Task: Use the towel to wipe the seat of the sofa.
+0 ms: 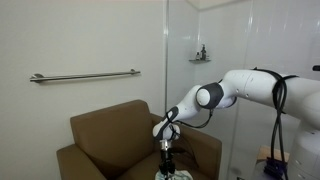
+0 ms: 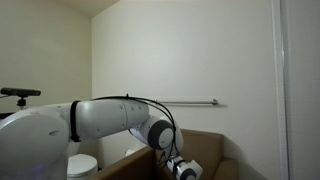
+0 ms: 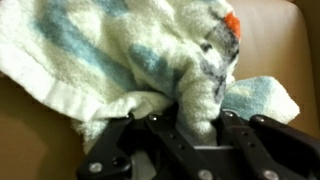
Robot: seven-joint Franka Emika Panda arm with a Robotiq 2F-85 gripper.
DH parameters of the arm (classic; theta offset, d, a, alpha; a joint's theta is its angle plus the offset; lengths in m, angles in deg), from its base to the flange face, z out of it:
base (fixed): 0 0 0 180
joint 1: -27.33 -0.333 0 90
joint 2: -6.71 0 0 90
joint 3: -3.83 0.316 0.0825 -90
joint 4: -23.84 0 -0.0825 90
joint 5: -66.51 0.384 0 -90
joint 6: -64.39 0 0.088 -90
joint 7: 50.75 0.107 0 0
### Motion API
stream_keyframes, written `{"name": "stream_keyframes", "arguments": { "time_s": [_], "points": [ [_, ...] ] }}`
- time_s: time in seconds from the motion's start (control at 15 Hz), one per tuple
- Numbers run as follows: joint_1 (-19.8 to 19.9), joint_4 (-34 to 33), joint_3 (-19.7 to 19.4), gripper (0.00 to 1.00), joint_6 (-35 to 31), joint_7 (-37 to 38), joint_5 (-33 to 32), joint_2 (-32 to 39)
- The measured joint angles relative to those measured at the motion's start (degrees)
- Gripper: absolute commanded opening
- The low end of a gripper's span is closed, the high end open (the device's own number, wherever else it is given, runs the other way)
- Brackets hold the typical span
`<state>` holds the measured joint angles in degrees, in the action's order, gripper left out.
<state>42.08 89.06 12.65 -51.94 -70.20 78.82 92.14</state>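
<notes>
Fingers [image 3: 160, 128], black, one pair: nearest the wrist camera. We record them drawn in close on a bunched fold of the towel [image 3: 120, 50], which is pinched between them.

Next we list the towel itself: whitish terry with pale blue-green stripes and an orange patch [image 3: 232, 20] at the end farthest from the fingers. It spreads ahead of the fingers and to both sides, lying on the seat [image 3: 30, 140].

We enter the seat as tan-brown fabric, bare beside the cloth on either side of the fingers.

We enter the sofa [image 1: 105, 135] as a brown single-seat armchair with a squared back and thick padded arms. In an exterior view its back stands behind the fingers and its arms flank them. The fingers point down over the seat, and a whitish scrap of cloth shows just beneath them at the lower edge of the frame.

We list the robot arm [image 1: 250, 88] as white with black joints. It reaches in from the side and bends down to the seat, and both exterior views show it.

We note a metal grab rail [image 1: 85, 76], horizontal on the wall above and behind the sofa, well apart from the fingers.

Last, we note a small corner shelf [image 1: 200, 58] high on the wall above the fingers. It holds a couple of small bottles.
</notes>
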Motion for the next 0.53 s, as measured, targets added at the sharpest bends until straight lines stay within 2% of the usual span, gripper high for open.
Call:
{"name": "stream_keyframes", "arguments": {
  "time_s": [0.33,0.53],
  "points": [
    [-1.54,-1.84,-1.24,0.08,2.68,0.57,-0.29,-0.25],
    [-4.20,-6.45,-3.24,0.08,3.04,3.35,-1.03,-0.31]
  ]
}}
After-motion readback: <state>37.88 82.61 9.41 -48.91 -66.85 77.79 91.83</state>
